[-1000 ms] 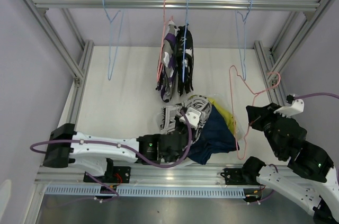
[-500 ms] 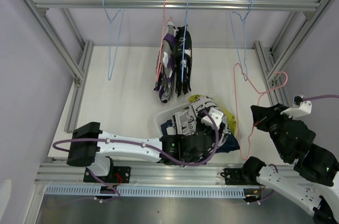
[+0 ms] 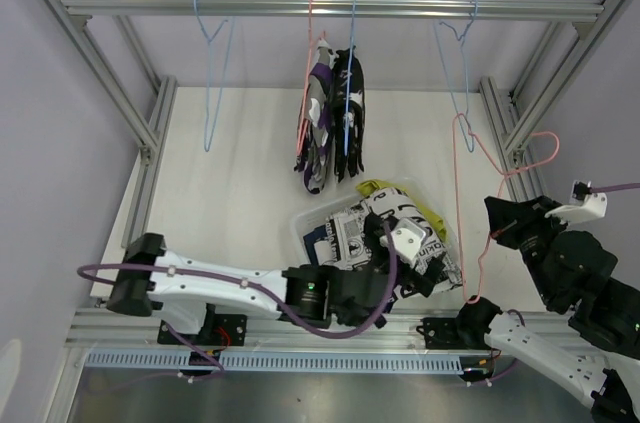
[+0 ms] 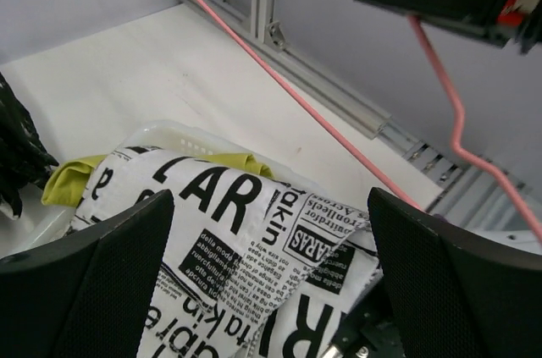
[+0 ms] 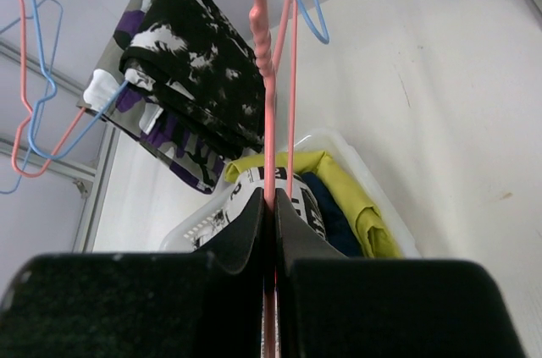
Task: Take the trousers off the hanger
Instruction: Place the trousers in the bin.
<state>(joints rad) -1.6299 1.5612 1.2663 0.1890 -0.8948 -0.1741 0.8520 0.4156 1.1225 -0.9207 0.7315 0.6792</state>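
Note:
A white bin (image 3: 300, 226) holds the grey-white print trousers (image 3: 358, 228) on top, beside the yellow trousers (image 3: 425, 211) and the navy trousers (image 5: 329, 208). My left gripper (image 3: 418, 261) hovers open over the bin; in its wrist view the print trousers (image 4: 229, 223) lie loose below the wide-apart fingers (image 4: 85, 290). On the rail, purple-patterned trousers (image 3: 317, 128) hang on a pink hanger and black-and-white splatter trousers (image 3: 350, 113) on a blue one. My right gripper (image 3: 497, 231) is shut on an empty pink hanger (image 3: 459, 203), held off the rail.
Two bare blue hangers (image 3: 212, 73) (image 3: 455, 68) hang from the rail (image 3: 150, 5). Aluminium frame posts (image 3: 150, 158) (image 3: 505, 128) border the white table on both sides. The held hanger's wire (image 4: 288, 87) crosses just beyond the bin.
My left gripper carried the print trousers right over the bin, then opened and let them go. My right gripper moved right and raised the pink hanger.

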